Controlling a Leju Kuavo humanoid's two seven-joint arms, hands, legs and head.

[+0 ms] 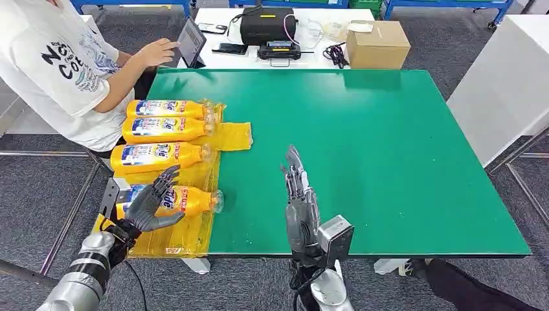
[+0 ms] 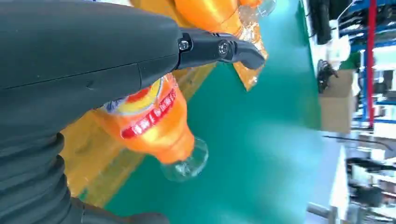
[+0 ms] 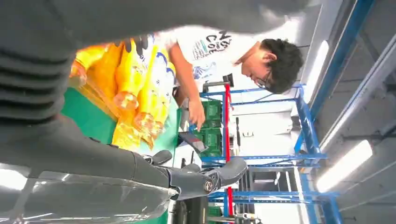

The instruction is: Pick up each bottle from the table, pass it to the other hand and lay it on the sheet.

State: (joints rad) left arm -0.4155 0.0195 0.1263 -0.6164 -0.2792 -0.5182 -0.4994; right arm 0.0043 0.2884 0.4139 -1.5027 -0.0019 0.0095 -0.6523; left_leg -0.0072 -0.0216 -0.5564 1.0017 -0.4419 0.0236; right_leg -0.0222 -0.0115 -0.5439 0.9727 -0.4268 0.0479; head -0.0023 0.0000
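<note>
glossy plastic bottles on crinkled yellow sheet.

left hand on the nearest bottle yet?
Not touching. In the head view the left hand hovers over the nearest bottle, fingers spread open above it; it isn't gripping.

Grey carpet floor, white desk, blue shelving
</note>
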